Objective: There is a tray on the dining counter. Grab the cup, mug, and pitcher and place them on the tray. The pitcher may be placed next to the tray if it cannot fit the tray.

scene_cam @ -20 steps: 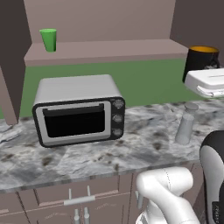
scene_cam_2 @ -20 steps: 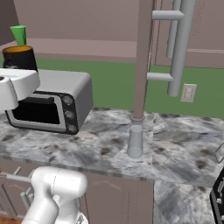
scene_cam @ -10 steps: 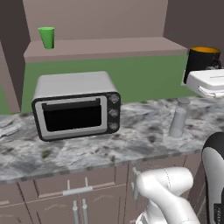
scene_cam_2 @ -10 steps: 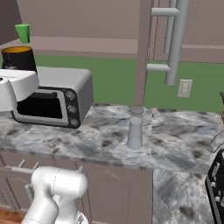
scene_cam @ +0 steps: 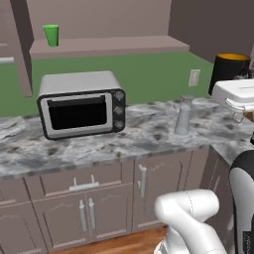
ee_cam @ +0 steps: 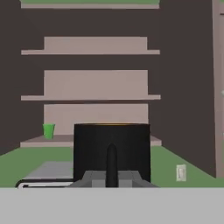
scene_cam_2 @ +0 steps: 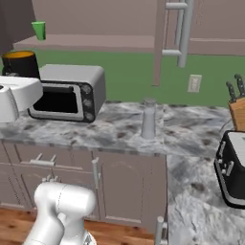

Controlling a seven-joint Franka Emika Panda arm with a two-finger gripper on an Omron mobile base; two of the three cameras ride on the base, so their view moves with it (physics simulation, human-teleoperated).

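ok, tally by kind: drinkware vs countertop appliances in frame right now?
Drinkware: 3 (bright green handleless cup, black mug with orange inside, tall pale grey translucent pitcher)
Appliances: 2 (silver toaster oven, black toaster)
Total: 5

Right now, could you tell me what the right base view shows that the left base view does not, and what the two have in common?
The right base view alone has a black toaster and a knife block at its right edge. Both views have double cabinet doors below the toaster oven. Both show that oven, the green cup on the shelf, the pitcher on the marbled counter, and the black mug raised above the white arm.
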